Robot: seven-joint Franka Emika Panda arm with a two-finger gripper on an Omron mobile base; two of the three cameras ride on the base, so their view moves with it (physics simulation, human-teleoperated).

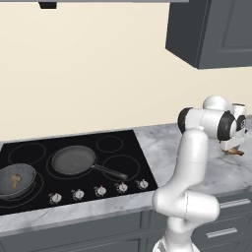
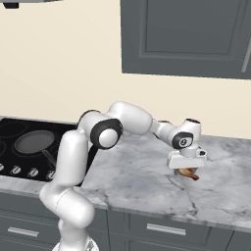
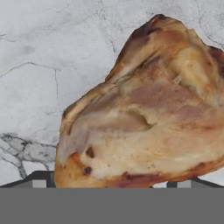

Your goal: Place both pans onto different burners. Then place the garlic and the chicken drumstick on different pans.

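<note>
The chicken drumstick (image 3: 144, 113) is seen closest of all, lying directly under the hand (image 2: 187, 169) and looming large in the hand view. The hand is spread wide, one finger at each side of the drumstick, and nothing is pinched yet; whether the fingertips touch the meat cannot be told. The drumstick rests on the marbled grey tabletop (image 2: 132, 181), well to the right of the cooktop (image 1: 123, 147).

In the right base view a thin, dark brown end is seen poking out from under the hand toward the right and slightly toward the front edge of the tabletop, so the long axis is judged to run roughly along the tabletop's length, with the fat end hidden beneath the hand. In the hand view the broad, browned mass slants from lower left to upper right.

Outward from the drumstick, toward the cooktop, both pans are found already set on separate burners. The shallower pan (image 1: 74, 160) sits on the middle ring (image 1: 51, 170), its handle pointing toward the knobs (image 1: 101, 190). The deeper pan (image 1: 17, 180) sits on the ring at the left front of the cooktop, and a small pale lump, taken to be the garlic (image 1: 16, 180), lies inside it.

The task is therefore judged mostly done: only the drumstick remains to be grasped and carried to the shallower pan.
</note>
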